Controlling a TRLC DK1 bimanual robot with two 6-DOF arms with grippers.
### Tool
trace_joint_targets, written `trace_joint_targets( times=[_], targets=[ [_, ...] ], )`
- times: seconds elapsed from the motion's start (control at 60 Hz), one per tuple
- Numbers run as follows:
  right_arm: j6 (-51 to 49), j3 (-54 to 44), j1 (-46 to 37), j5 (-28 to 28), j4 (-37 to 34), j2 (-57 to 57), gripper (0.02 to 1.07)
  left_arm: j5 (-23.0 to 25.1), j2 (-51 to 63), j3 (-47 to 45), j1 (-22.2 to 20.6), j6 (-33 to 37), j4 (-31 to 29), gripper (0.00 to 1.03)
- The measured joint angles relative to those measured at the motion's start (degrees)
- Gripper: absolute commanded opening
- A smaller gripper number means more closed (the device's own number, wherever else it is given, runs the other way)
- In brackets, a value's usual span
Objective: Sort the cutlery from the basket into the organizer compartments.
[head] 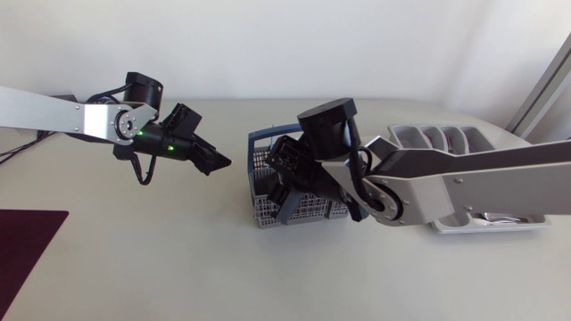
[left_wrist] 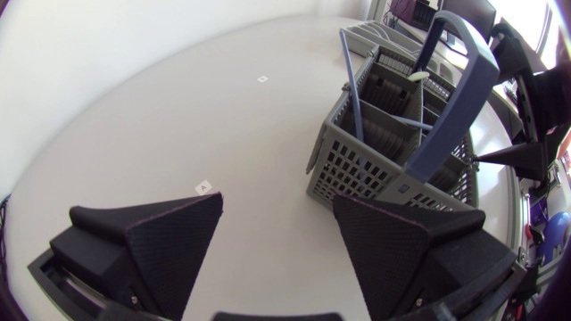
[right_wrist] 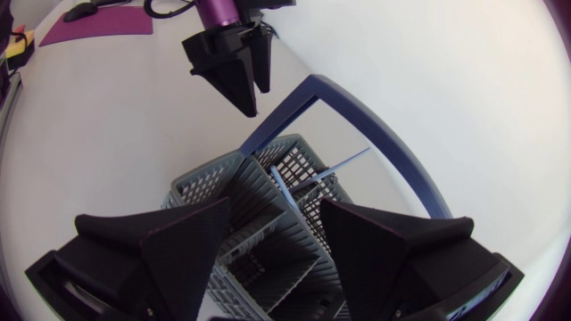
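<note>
A grey slotted cutlery basket (head: 268, 207) with a blue hoop handle (head: 260, 136) stands mid-table. My right gripper (head: 284, 189) hangs open directly over it; its wrist view looks down between the fingers into the basket's compartments (right_wrist: 254, 192), where thin blue cutlery pieces (right_wrist: 284, 194) lean. My left gripper (head: 212, 161) is open and holds nothing, hovering just left of the basket. Ahead of the left gripper (left_wrist: 277, 245) are the basket (left_wrist: 357, 165), its handle (left_wrist: 455, 98) and an upright blue piece (left_wrist: 351, 85). The pale organizer (head: 419, 136) lies to the right, mostly behind my right arm.
A dark purple mat (head: 22, 254) lies at the table's left front corner. Some metal cutlery (head: 486, 217) shows in the organizer's near compartment under my right arm. Bare tabletop stretches in front of the basket and between it and the mat.
</note>
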Motion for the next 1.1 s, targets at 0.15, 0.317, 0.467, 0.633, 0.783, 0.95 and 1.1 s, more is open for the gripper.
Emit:
trace_joint_targets(
  times=[0.15, 0.317, 0.467, 0.633, 0.783, 0.95, 1.1],
  targets=[
    [-1.1, 0.3, 0.0, 1.8, 4.7, 3.0, 0.61, 0.1, -0.9, -2.1, 0.0, 0.0, 1.7, 0.86],
    [-2.2, 0.5, 0.0, 3.4, 8.6, 5.5, 0.55, 0.6, -1.1, -2.8, 0.0, 0.0, 2.1, 0.86],
    [-3.3, 0.5, 0.0, 4.0, 10.9, 6.6, 0.5, 1.4, -1.2, -3.2, 0.0, 0.0, 2.5, 0.86],
    [-4.5, 0.6, 0.0, 5.0, 13.4, 7.6, 0.47, 1.4, -1.5, -3.6, 0.0, 0.0, 3.0, 0.86],
    [-5.0, 0.6, 0.4, 5.3, 14.5, 9.3, 0.46, 1.5, -1.6, -3.7, 0.0, 0.0, 3.4, 0.86],
    [-5.6, 0.6, 0.8, 5.8, 16.2, 10.0, 0.39, 1.6, -1.8, -4.0, 0.0, 0.0, 3.4, 0.86],
    [-6.1, 0.6, 1.4, 6.4, 16.9, 10.6, 0.35, 1.6, -1.8, -4.3, 0.0, 0.0, 3.5, 0.86]
  ],
)
